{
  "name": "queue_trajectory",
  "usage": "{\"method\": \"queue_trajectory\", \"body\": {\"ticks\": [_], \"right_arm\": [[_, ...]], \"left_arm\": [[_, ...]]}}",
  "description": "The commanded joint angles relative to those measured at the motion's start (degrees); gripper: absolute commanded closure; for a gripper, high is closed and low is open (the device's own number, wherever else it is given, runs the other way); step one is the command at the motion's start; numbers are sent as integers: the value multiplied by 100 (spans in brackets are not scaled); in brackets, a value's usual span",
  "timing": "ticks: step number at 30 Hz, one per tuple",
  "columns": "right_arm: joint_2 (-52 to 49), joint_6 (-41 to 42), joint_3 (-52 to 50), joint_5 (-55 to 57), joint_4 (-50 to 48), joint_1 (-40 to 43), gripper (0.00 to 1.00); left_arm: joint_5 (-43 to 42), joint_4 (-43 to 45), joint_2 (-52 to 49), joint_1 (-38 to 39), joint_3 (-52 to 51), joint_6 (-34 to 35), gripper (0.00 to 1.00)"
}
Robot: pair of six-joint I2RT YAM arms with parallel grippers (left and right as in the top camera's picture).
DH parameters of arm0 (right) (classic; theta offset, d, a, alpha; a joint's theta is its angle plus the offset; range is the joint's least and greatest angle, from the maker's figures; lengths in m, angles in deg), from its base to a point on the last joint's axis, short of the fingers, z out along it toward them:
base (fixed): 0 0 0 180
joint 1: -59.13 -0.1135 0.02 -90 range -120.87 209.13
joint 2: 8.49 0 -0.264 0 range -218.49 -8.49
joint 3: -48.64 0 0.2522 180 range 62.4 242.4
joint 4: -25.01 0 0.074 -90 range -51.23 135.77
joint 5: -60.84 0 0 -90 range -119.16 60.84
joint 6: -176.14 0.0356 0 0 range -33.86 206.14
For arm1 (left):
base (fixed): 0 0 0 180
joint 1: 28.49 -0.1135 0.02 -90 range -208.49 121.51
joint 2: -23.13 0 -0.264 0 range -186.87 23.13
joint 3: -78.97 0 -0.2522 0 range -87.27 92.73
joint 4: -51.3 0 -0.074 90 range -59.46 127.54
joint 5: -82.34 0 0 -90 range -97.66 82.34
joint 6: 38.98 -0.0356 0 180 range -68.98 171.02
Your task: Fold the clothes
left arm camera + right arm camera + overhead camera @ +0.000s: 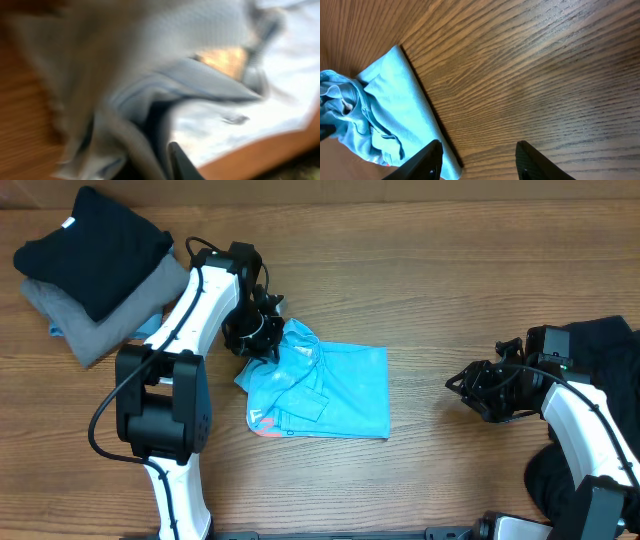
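- Mostly bare wood table [430,300]. The blue T-shirt [340,390] lies near its middle, partly folded into a rough rectangle with its left side rumpled.
- Up and left of the shirt, well apart, sits a folded stack [100,290], black on grey. Well to the shirt's right, a black garment [600,340] lies behind the right arm.
- Handling, my read: the shirt is light, limp and not fragile. It sags and bunches wherever lifted and slides easily on wood. Best hold is a pinch on a corner or hem, layers together, not mid-panel.
- At the shirt's upper-left corner, the left gripper [262,330] has cloth bunched up into it and looks pinched on that corner.
- Right of the shirt, well apart, the right gripper [480,162] is spread over bare wood, nothing between its fingers.
- Views: only overhead gives the full outline and both piles. Right wrist shows the shirt's straight right edge and raised bunch. Left wrist is blurred: pale cloth close up and one dark fingertip [182,162].
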Motion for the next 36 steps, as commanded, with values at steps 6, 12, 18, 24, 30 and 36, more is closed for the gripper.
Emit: {"method": "queue_trajectory", "body": {"ticks": [6,12,18,24,30,36], "right_arm": [[101,-44,120,-39,-11,-17,50],[101,-42,120,-39,-59,-17,49],[101,-44,120,-39,-98,-17,48],[101,-42,120,-39,-151,-17,48],[101,-39,120,-44,-184,-17,47],[101,-46,120,-37,-184,-17,46]], "left_arm": [[-1279,-573,101,603,24,-136,89],[-1119,-844,101,1443,24,-39,80],[-249,-837,101,2041,24,476,50],[15,-870,101,2109,146,608,46],[299,-874,101,2052,588,599,44],[1552,-284,79,2046,557,844,29]]}}
